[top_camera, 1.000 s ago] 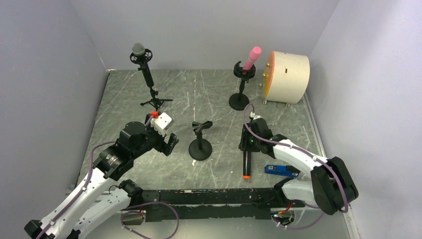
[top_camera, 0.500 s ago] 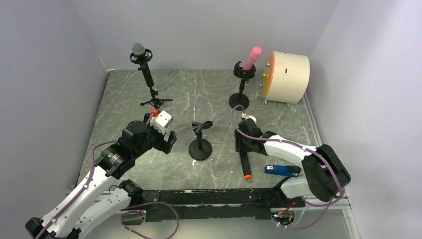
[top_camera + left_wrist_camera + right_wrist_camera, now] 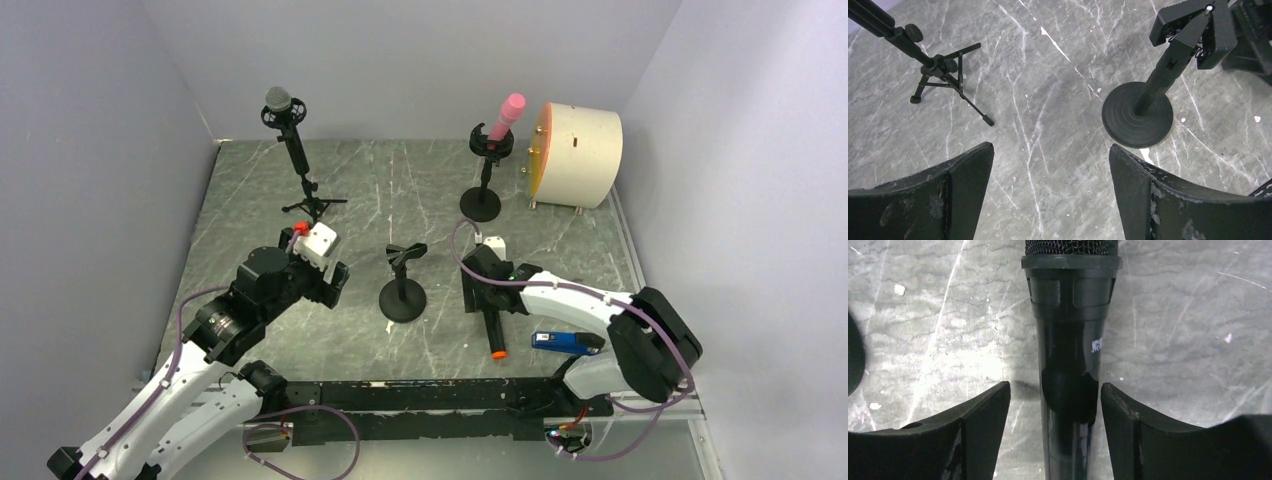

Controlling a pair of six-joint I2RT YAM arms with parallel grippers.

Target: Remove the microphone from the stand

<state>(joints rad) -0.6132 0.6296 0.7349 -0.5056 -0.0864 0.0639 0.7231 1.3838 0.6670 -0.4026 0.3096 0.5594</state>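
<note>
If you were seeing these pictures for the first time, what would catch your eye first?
The pink microphone stands out at the back, beside the beige drum. Next, the black microphone lying flat between the open fingers of the right gripper, near an empty stand.

Microphone (image 3: pixel 1068 355) grille mostly off-frame (top edge)

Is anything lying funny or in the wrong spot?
A black microphone lies flat on the table, between the open fingers of the right hand, while the clip of the middle stand holds nothing. The grey-headed microphone and pink microphone sit upright.
</note>
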